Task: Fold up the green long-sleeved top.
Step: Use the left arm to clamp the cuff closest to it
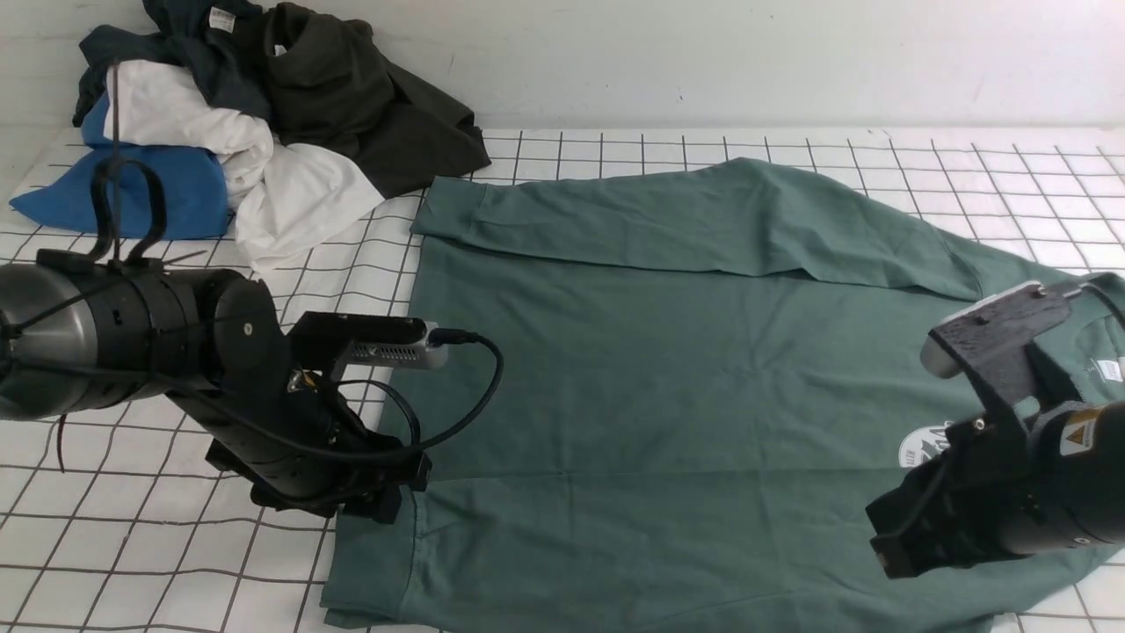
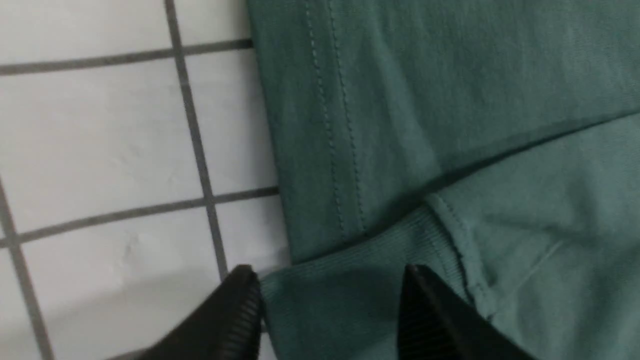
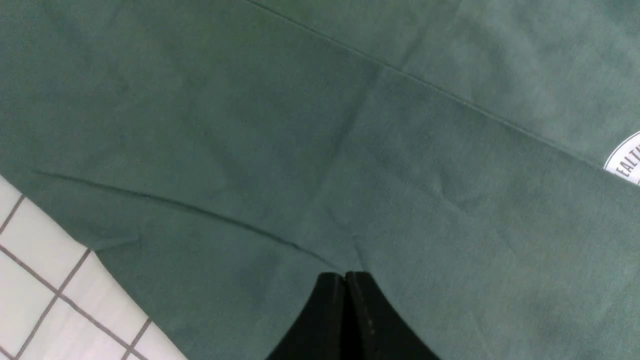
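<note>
From the front, the green long-sleeved top lies flat on the gridded table, spread from the centre to the right edge. One sleeve is folded across its far part. A pile of clothes in dark, white and blue sits at the far left, just beside the top's far-left corner. The left end effector hangs low at the top's near-left edge, its fingers hidden under the arm. The right end effector is at the near right, beside the white logo.

In the left wrist view, the left end effector has its fingers spread. The ribbed cuff lies between them, next to a stitched hem.

In the right wrist view, the right end effector has its fingers pressed together. Their tips sit where creases in the green cloth meet. No cloth is nipped between them.
</note>
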Robot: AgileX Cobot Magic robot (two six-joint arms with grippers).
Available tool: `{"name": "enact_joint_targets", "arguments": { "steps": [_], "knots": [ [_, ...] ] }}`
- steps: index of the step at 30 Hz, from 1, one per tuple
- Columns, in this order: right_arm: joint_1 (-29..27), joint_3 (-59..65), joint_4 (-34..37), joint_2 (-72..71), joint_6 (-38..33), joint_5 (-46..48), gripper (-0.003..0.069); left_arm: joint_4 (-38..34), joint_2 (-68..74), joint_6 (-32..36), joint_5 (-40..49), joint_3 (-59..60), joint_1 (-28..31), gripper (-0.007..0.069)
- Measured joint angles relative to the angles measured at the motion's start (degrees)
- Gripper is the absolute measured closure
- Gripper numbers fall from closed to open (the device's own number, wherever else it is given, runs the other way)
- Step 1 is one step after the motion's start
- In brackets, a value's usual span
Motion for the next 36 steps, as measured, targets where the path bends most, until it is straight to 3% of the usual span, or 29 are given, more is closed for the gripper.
{"name": "enact_joint_targets", "arguments": {
  "steps": [3, 6, 19, 24, 32, 36],
  "knots": [
    [0.0, 0.0, 0.0, 0.0, 0.0, -0.1, 0.0671, 0.0, 0.3, 1.2, 0.0, -0.1, 0.1, 0.0508],
    [0.0, 0.0, 0.0, 0.0, -0.1, -0.1, 0.0671, 0.0, -0.5, 2.8, 1.6, -1.2, 0.1, 0.0605],
    [0.0, -0.1, -0.1, 0.0, -0.1, -1.0, 0.0671, 0.0, -8.3, 4.5, 13.9, -12.5, 0.1, 0.0631],
    [0.0, -0.1, -0.1, 0.0, -0.1, -1.1, 0.0671, 2.1, -5.0, 4.7, 17.2, -9.0, 0.1, 0.0571],
    [0.0, -0.1, 0.0, 0.0, -0.1, -1.6, 0.0671, 2.5, 2.5, 4.5, 8.9, -5.5, 0.1, 0.0236],
    [0.0, -0.1, 0.0, 0.0, -0.1, -1.7, 0.0671, 2.5, 4.5, 4.2, 7.7, -5.6, 0.1, 0.0181]
  ]
}}
